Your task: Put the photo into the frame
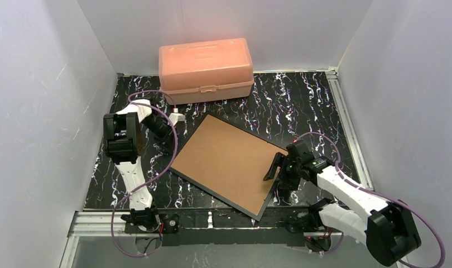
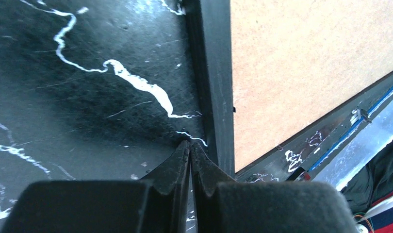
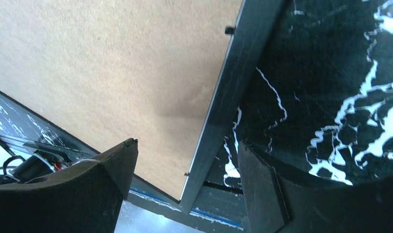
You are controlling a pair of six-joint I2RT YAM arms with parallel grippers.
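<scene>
A: On the bench (image 1: 302,106), mid-field: the frame (image 2: 215,73) lies flat and angled, brown backing board (image 1: 226,159) up.
B: Left pincer (image 2: 190,148)?
A: Pressed together, tips low, just beside the frame's left rail.
B: Right pincer (image 3: 187,144)?
A: Spread, one finger either side of the frame's right rail.

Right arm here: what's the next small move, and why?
Probably close the right gripper on the frame: its open fingers straddle that black edge, with the brown backing board lying in it. The left gripper is shut beside the opposite edge.
</scene>
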